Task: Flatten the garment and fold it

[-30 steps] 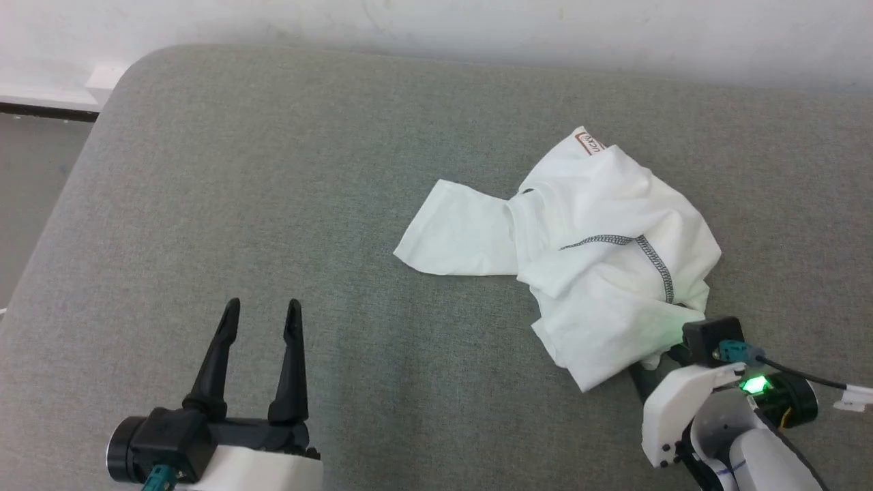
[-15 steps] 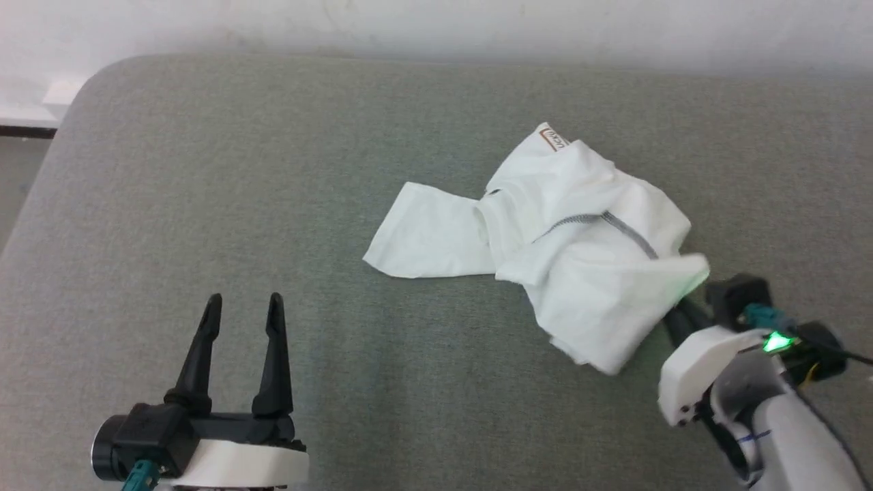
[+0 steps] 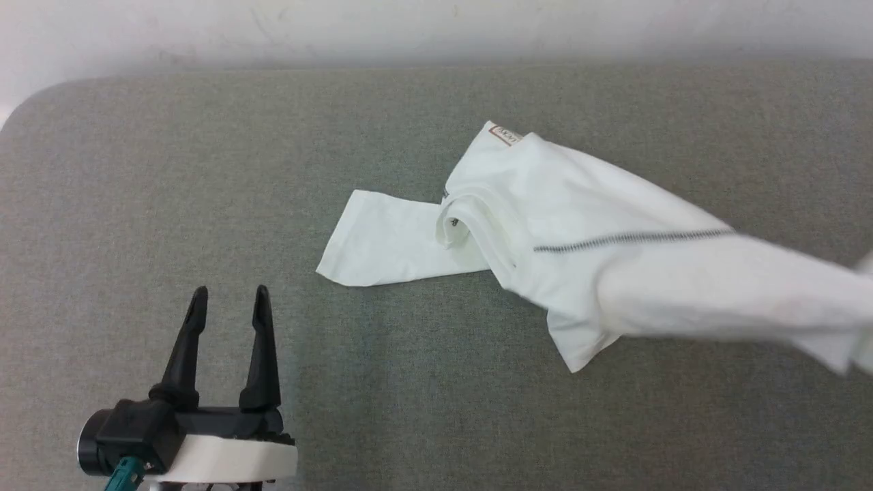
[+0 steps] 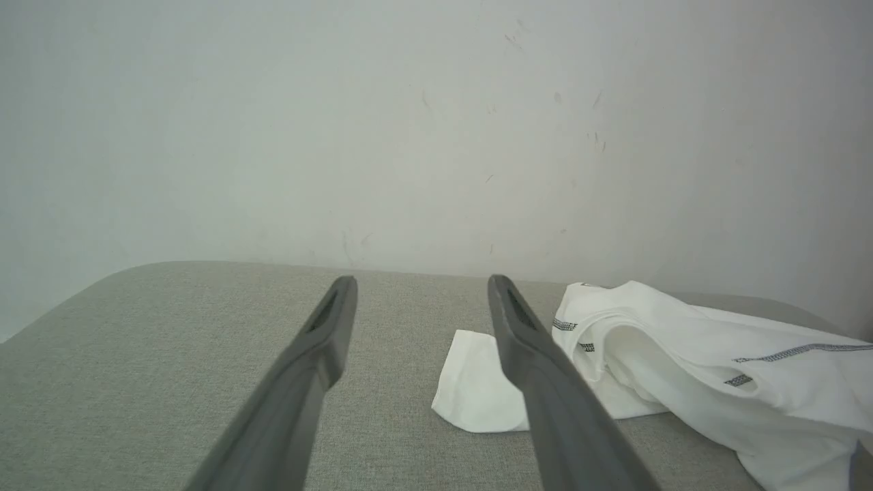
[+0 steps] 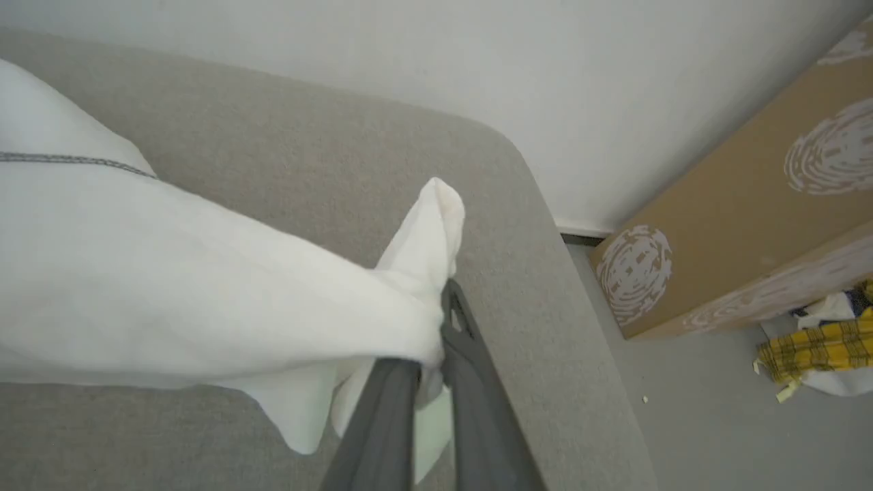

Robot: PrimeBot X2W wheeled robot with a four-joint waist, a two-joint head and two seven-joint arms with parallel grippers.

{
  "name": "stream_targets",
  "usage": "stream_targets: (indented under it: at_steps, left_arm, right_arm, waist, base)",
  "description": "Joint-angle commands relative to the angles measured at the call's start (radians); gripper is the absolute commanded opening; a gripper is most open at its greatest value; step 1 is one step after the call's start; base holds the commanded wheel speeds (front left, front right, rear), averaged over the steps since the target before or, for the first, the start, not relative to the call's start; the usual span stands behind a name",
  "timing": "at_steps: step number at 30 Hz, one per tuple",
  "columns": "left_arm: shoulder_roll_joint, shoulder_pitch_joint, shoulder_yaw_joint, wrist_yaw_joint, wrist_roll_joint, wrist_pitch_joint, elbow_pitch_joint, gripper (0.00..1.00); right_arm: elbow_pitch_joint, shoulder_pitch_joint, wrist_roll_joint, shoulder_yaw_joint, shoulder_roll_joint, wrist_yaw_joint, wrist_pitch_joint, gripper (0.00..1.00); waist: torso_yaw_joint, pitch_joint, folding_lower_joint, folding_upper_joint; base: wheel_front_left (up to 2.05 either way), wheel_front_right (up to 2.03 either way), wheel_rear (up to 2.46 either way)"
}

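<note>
Closest to me, by the bench's [image 3: 204, 170] near edge on the left side, the left gripper [image 3: 230, 294] hangs with its two dark fingers spread wide and nothing between them, pointing toward the far edge. The garment [image 3: 580, 225] lies ahead of it and off to the right, well apart from those fingers, with bare grey upholstery between.

The right gripper [image 5: 436, 341] is pinched tight on a bunched corner of the white shirt near the bench's right edge. A tuft of fabric pokes up past the fingertips, and a loose flap hangs below them. From that grip the cloth runs taut, lifted off the surface, back toward the middle of the bench, with a dark zigzag seam [image 3: 634, 239] along the stretch.

Further in, the rest of the shirt rests on the bench in folds. One flat panel [image 3: 382, 249] is spread out to the left, and a small brown-bordered label [image 3: 506, 135] shows at the farthest point.

Behind the far edge stands a pale wall [image 4: 409, 136]. Off the right edge, on the floor [image 5: 716, 423], sit a cardboard box [image 5: 736, 225] printed with whitish swirls and a heap of yellow checked cloth [image 5: 818, 348].
</note>
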Motion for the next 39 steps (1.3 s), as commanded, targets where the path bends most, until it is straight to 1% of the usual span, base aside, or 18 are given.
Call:
stream_targets:
  at_steps: [1,4,7,8,9,10,11,14,18,22,26,29,32,35,39]
  left_arm:
    - [-0.004,-0.011,0.006,-0.01,0.012,-0.005,0.002,1.0]
    - [-0.004,-0.01,0.01,-0.014,0.014,-0.005,0.011,1.0]
    - [-0.004,-0.009,0.015,-0.018,0.016,-0.005,0.018,1.0]
    - [-0.004,-0.008,0.016,-0.019,0.018,-0.005,0.02,1.0]
    - [-0.004,-0.008,0.017,-0.02,0.019,-0.005,0.021,1.0]
    - [-0.004,-0.008,0.017,-0.02,0.019,-0.005,0.021,1.0]
    - [-0.004,-0.008,0.019,-0.021,0.021,-0.005,0.023,1.0]
    - [-0.004,-0.008,0.025,-0.024,0.026,-0.005,0.024,1.0]
    - [-0.004,-0.007,0.028,-0.026,0.028,-0.005,0.025,1.0]
    - [-0.004,-0.013,0.016,-0.024,0.021,-0.005,0.026,1.0]
    - [-0.004,-0.019,0.004,-0.021,0.011,-0.005,0.03,1.0]
    - [-0.004,-0.021,-0.001,-0.017,0.007,-0.005,0.032,1.0]
    - [-0.004,-0.021,-0.009,-0.013,0.003,-0.005,0.034,1.0]
    - [-0.004,-0.021,-0.02,-0.008,-0.002,-0.005,0.039,1.0]
    - [-0.004,-0.024,-0.025,-0.005,-0.004,-0.005,0.043,1.0]
  right_arm:
    - [0.002,0.052,-0.01,-0.045,0.033,-0.002,0.006,0.0]
    - [0.042,0.122,-0.035,-0.107,0.075,-0.002,0.009,0.0]
    - [0.102,0.153,-0.065,-0.13,0.104,-0.002,-0.008,0.0]
    - [0.12,0.153,-0.072,-0.133,0.113,-0.002,-0.021,0.22]
    - [0.137,0.149,-0.079,-0.133,0.12,-0.002,-0.034,0.53]
    - [0.137,0.149,-0.079,-0.133,0.12,-0.002,-0.034,0.53]
    - [0.151,0.142,-0.082,-0.128,0.127,-0.002,-0.045,1.0]
    - [0.149,0.102,-0.074,-0.102,0.138,-0.002,-0.078,1.0]
    - [0.065,0.034,-0.052,-0.026,0.115,-0.002,-0.099,1.0]
    - [-0.042,-0.022,-0.001,0.114,0.088,-0.002,-0.064,1.0]
    - [-0.079,-0.049,0.072,0.297,0.04,-0.002,0.005,1.0]
    - [-0.072,-0.064,0.119,0.426,0.007,-0.002,0.052,1.0]
    - [-0.042,-0.082,0.154,0.523,-0.016,-0.002,0.077,1.0]
    - [0.013,-0.101,0.172,0.591,-0.036,-0.002,0.082,1.0]
    - [0.104,-0.135,0.151,0.677,-0.071,-0.002,0.082,1.0]
  waist:
    - [0.004,0.004,0.0001,-0.0001]
    - [0.01,0.002,0.0001,-0.0001]
    - [0.014,-0.002,0.0001,-0.0001]
    - [0.015,-0.004,0.0001,-0.0001]
    - [0.016,-0.006,0.0001,-0.0001]
    - [0.016,-0.006,0.0001,-0.0001]
    - [0.017,-0.007,0.0001,-0.0001]
    - [0.017,-0.014,0.0001,-0.0001]
    - [0.018,-0.017,0.0001,-0.0001]
    - [0.03,-0.015,0.0001,-0.0001]
    - [0.053,-0.01,0.0001,-0.0001]
    - [0.072,-0.009,0.0001,-0.0001]
    - [0.09,-0.009,0.0001,-0.0001]
    - [0.112,-0.014,0.0001,-0.0001]
    - [0.138,-0.016,0.0001,-0.0001]
  base:
    - [0.0,0.0,0.0]
    - [0.0,0.0,0.0]
    - [0.0,0.0,0.0]
    - [0.0,0.0,0.0]
    - [0.0,0.0,0.0]
    - [0.0,0.0,0.0]
    - [0.0,0.0,0.0]
    - [0.0,0.0,0.0]
    - [0.0,0.0,0.0]
    - [0.0,0.0,0.0]
    - [0.0,0.0,0.0]
    - [0.0,0.0,0.0]
    - [0.0,0.0,0.0]
    - [0.0,0.0,0.0]
    - [0.0,0.0,0.0]
